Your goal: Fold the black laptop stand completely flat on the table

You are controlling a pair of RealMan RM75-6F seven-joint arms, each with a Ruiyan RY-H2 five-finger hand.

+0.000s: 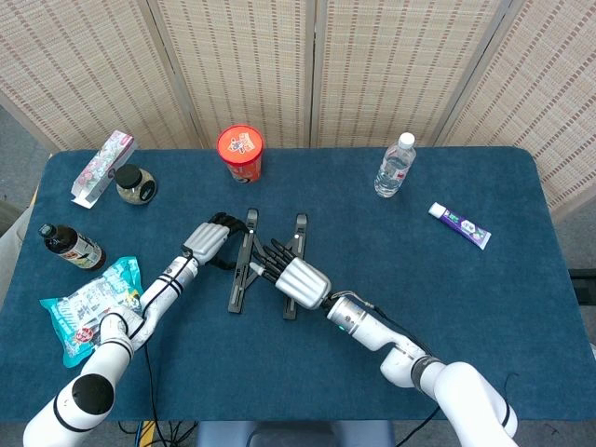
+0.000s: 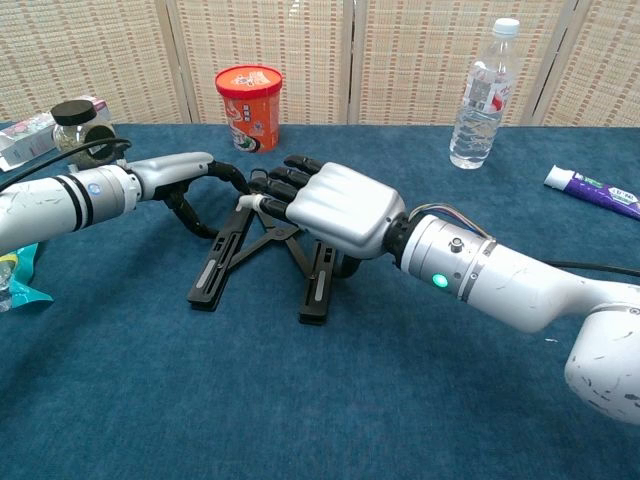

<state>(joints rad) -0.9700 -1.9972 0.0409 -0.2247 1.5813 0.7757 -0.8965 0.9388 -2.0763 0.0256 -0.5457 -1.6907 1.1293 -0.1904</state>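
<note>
My right hand (image 2: 335, 208) lies over the black laptop stand (image 2: 262, 262) at mid-table, its dark fingers (image 2: 278, 190) stretched out nearly straight toward the far end of the left rail; I judge them reaching over the struts, not pressing on them. The stand sits directly beneath and just ahead of this hand, its rails running lengthwise away from me, slightly splayed and not yet together. My left hand (image 2: 190, 172) hooks its fingers at the far end of the left rail (image 1: 242, 262), touching or just beside it; I cannot tell if it grasps. Both hands are at the stand, the right one squarely upon it, so closing the rails looks mine to do by pushing leftward. Beyond the stand, a red cup (image 1: 240, 153) shows printing too small to read; further right stands a water bottle (image 1: 394, 167), label illegible.
</note>
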